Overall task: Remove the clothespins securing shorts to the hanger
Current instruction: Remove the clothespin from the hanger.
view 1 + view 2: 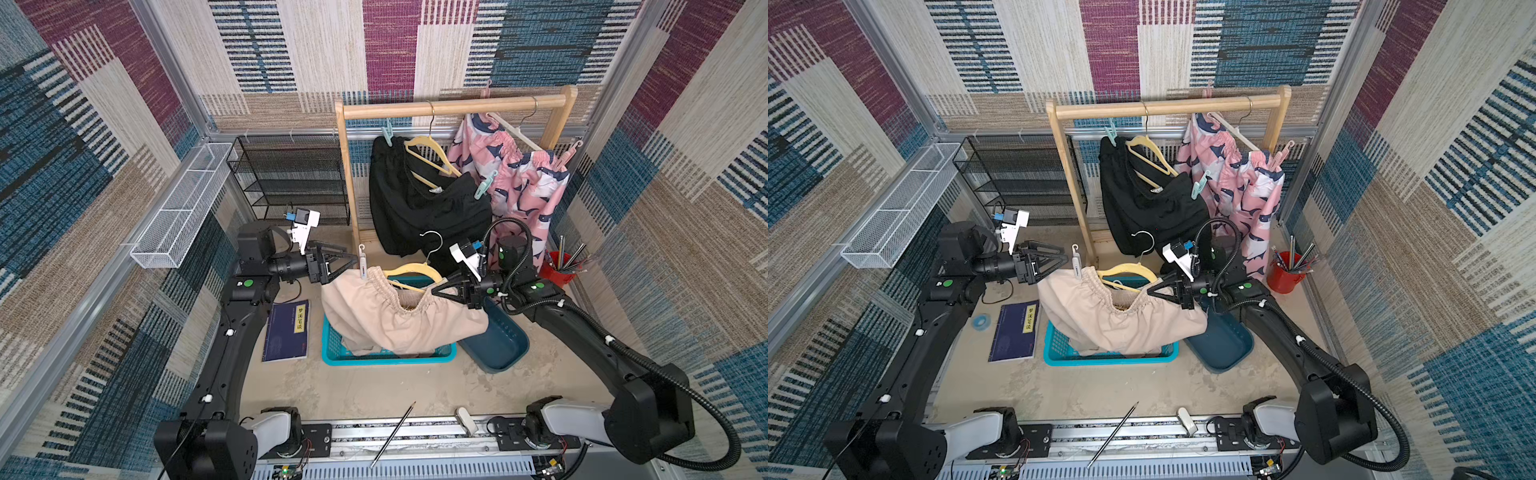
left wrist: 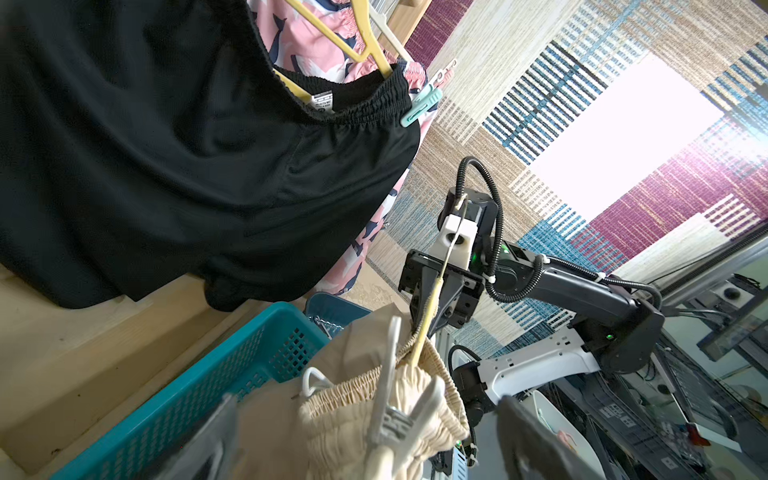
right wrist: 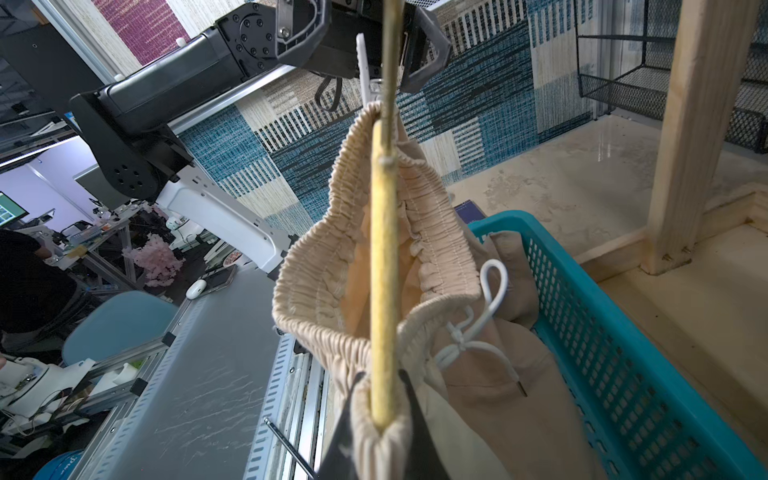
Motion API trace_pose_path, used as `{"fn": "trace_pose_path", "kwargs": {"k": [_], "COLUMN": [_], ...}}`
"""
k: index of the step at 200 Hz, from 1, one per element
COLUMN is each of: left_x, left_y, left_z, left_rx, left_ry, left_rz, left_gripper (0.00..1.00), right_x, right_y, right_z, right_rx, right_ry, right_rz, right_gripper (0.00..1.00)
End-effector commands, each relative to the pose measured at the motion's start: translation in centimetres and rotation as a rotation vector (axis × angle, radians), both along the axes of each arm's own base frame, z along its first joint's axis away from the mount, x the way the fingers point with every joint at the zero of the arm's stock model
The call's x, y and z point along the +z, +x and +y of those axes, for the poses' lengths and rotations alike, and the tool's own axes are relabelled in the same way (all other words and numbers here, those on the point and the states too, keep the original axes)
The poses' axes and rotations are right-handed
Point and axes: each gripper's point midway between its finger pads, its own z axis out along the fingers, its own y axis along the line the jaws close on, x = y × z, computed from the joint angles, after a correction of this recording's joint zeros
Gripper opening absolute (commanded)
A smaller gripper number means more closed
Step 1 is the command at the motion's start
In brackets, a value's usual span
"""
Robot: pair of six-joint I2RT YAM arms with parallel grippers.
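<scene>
A wooden rack (image 1: 453,106) stood at the back of the table. The black shorts (image 1: 415,208) and the pink shorts (image 1: 523,187) hung from it on hangers. The beige shorts (image 1: 386,316) were lower down and nearer the front, held up in the air between the two arms. Their legs hung down into a teal basket (image 1: 374,360), and the cloth covered much of it.

A black mesh shelf (image 1: 291,183) stood beside the rack. A white wire basket (image 1: 174,224) was fixed along the wall on the left arm's side. A dark blue tub (image 1: 498,340) sat just beside the teal basket, partly under the right arm. A dark blue book (image 1: 286,332) lay on the other side of the teal basket. A red cup (image 1: 555,276) near the pink shorts held pens and pencils standing up.

The beige shorts were on a yellow hanger (image 1: 411,272). The right gripper (image 1: 434,292) was pinched tight on one end of the yellow hanger, with the waistband caught there too. The left gripper (image 1: 353,264) had its fingers spread wide, one on each side of the white clothespin (image 1: 363,262). That clothespin was clipped on the waistband at the other end of the yellow hanger.

A mint clothespin (image 1: 387,133) and a second mint clothespin (image 1: 485,185) were clipped on the black shorts. A pink clothespin (image 1: 571,153) was clipped on the pink shorts.
</scene>
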Motion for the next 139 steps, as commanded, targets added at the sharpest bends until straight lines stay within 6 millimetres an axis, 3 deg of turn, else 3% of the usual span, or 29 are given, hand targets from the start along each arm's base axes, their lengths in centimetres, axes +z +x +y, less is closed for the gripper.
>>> {"fn": "trace_pose_path", "kwargs": {"k": [1, 59, 102, 139], "left_x": [0.0, -1.2, -1.2, -1.7], "left_y": [0.0, -1.2, -1.7, -1.7], "left_z": [-0.2, -0.9, -1.7, -2.3], "left_rx": [-0.019, -0.065, -0.099, -0.122], "left_ry": [0.006, 0.005, 0.005, 0.004], "left_rz": [-0.02, 0.01, 0.009, 0.027], "left_gripper": [0.99, 0.97, 0.86, 0.71], "right_x": [0.3, 0.6, 0.5, 0.1], "right_y": [-0.2, 0.3, 0.3, 0.3], "right_z": [0.2, 1.1, 1.9, 2.5], "right_rx": [0.03, 0.045, 0.058, 0.065], "right_ry": [0.013, 0.019, 0.018, 0.012], "right_rz": [0.005, -0.001, 0.005, 0.013], "right_gripper": [0.0, 0.0, 0.0, 0.0]}}
